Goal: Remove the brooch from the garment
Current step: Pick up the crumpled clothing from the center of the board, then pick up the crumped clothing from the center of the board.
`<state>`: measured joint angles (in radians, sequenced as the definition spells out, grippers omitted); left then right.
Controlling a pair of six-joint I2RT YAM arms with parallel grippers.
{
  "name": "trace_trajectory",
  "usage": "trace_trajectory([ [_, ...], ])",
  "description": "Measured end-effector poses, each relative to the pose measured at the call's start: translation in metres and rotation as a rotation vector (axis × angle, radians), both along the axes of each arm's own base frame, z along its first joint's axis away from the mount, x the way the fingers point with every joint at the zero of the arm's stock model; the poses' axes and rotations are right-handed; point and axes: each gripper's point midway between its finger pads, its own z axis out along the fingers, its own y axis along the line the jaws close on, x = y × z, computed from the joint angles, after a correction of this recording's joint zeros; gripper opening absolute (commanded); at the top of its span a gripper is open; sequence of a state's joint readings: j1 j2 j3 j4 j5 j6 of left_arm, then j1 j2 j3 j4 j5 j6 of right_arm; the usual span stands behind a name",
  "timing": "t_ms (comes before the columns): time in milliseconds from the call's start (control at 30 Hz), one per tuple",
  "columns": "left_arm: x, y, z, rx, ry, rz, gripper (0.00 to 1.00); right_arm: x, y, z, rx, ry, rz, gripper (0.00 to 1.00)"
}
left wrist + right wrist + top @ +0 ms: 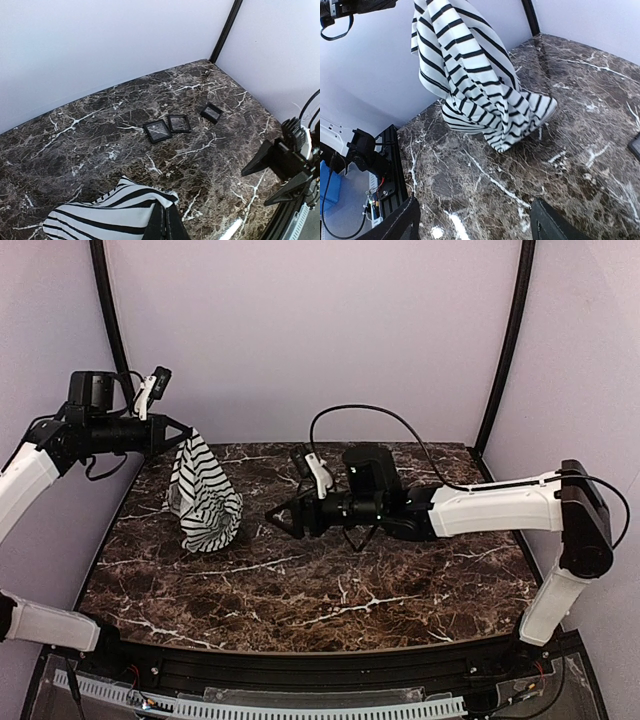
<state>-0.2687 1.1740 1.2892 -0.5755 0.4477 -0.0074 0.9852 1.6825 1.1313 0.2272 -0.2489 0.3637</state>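
The garment, white with thin black stripes, hangs from its top edge at the table's back left, and its lower folds rest on the marble. My left gripper is shut on that top edge. In the left wrist view the closed fingers pinch the cloth. My right gripper stands open just right of the garment, low over the table, with nothing between its fingers. The right wrist view shows the draped garment ahead of the gripper. The brooch is hidden in every view.
Three small black square frames lie on the marble table toward the back. The table's left edge with a black rail lies near the left gripper. White walls close in the back and sides.
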Motion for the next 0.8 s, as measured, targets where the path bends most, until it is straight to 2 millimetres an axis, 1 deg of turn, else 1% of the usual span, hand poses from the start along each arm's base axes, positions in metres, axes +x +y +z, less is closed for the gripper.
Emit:
trace_trajectory([
  [33, -0.004, -0.001, 0.003, -0.013, 0.001, -0.011, 0.01, -0.002, 0.01, 0.002, 0.011, -0.009, 0.011, 0.72],
  [100, -0.011, -0.003, 0.009, -0.035, 0.0, -0.027, 0.01, -0.003, 0.023, 0.002, 0.022, -0.018, 0.02, 0.7],
  [200, -0.017, -0.005, 0.018, -0.058, -0.005, -0.043, 0.01, 0.001, 0.038, -0.004, 0.027, -0.019, 0.016, 0.67],
  [333, -0.022, -0.007, 0.028, -0.079, -0.01, -0.055, 0.01, 0.014, 0.056, -0.021, 0.014, -0.008, -0.003, 0.63],
  [467, -0.024, -0.007, 0.032, -0.09, -0.009, -0.058, 0.01, 0.024, 0.073, -0.04, -0.006, 0.007, -0.007, 0.63],
  [600, -0.025, -0.007, 0.035, -0.099, -0.009, -0.052, 0.01, 0.023, 0.086, -0.056, -0.02, 0.021, 0.024, 0.64],
  [667, -0.025, -0.006, 0.035, -0.101, -0.003, -0.042, 0.01, 0.018, 0.09, -0.061, -0.023, 0.027, 0.045, 0.62],
  [700, -0.024, -0.005, 0.035, -0.101, -0.001, -0.034, 0.01, 0.014, 0.094, -0.062, -0.022, 0.03, 0.061, 0.59],
  [733, -0.024, -0.004, 0.035, -0.103, 0.002, -0.027, 0.01, 0.01, 0.097, -0.062, -0.019, 0.033, 0.076, 0.5],
  [767, -0.023, -0.003, 0.035, -0.106, 0.004, -0.019, 0.01, 0.007, 0.1, -0.061, -0.012, 0.036, 0.09, 0.36],
  [800, -0.023, -0.002, 0.036, -0.11, 0.006, -0.01, 0.01, 0.004, 0.104, -0.059, -0.002, 0.039, 0.107, 0.24],
])
